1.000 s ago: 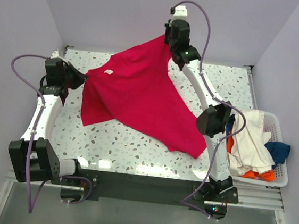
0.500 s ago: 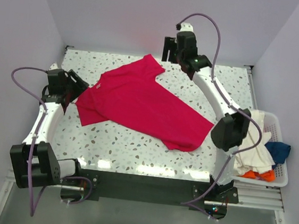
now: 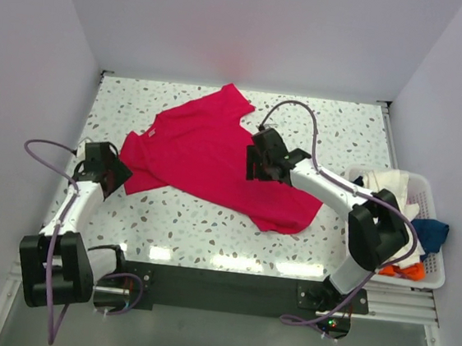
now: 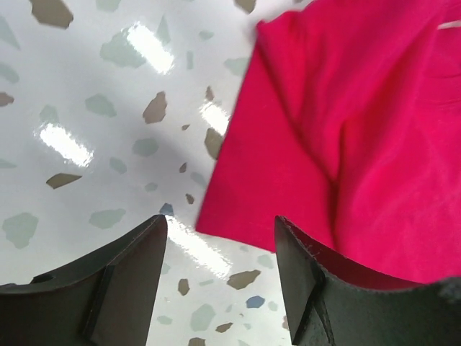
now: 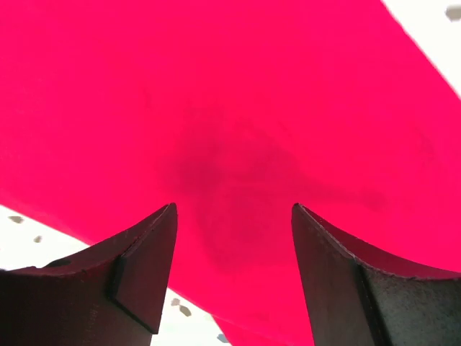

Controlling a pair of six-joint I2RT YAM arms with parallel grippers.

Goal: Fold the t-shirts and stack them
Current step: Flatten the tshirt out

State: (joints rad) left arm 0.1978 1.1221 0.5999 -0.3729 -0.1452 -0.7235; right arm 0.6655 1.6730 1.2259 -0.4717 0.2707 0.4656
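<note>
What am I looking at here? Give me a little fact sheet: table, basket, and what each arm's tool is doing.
Table: red t-shirt, spread out, unfolded
White basket: cream-white t-shirt, dark blue t-shirt, orange t-shirt, heaped
Left tool: open, empty, at the red t-shirt's edge
Right tool: open, empty, above the red t-shirt's middle
Folded stack: none visible

Left gripper (image 4: pixel 220 225) is angling downward, jaws standing wide apart, with the forearm (image 3: pixel 77 205) stretching back behind it. Right gripper (image 5: pixel 234 210) is facing down too, jaws parted wide, elbow (image 3: pixel 376 230) folding off to its right.
</note>
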